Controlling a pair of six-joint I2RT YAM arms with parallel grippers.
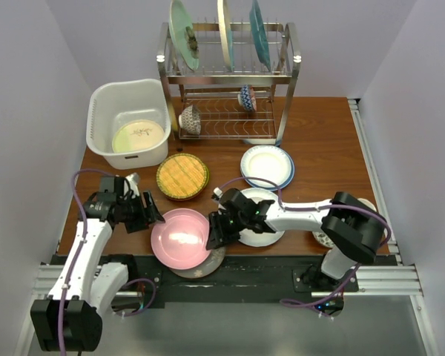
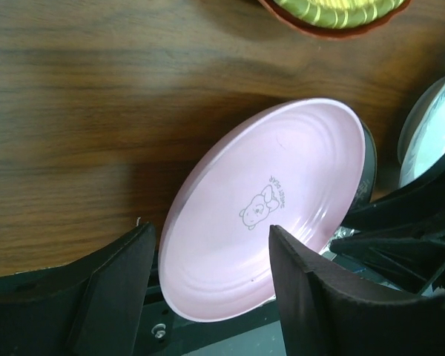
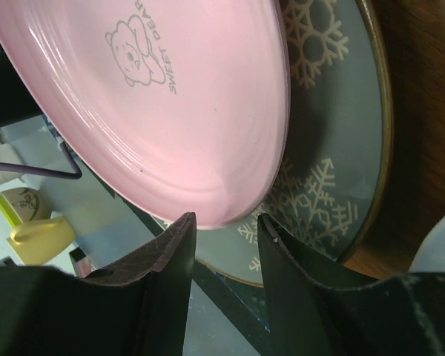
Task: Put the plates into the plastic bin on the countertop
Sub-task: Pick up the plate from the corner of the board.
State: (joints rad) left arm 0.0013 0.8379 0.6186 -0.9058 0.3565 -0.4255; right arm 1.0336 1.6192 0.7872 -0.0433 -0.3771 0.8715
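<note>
As right jaws pinch pink plate [image 1: 180, 237], left jaws wide

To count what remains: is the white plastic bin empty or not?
Not empty: one pale yellow-green plate lies flat on the bottom of the white plastic bin.
</note>
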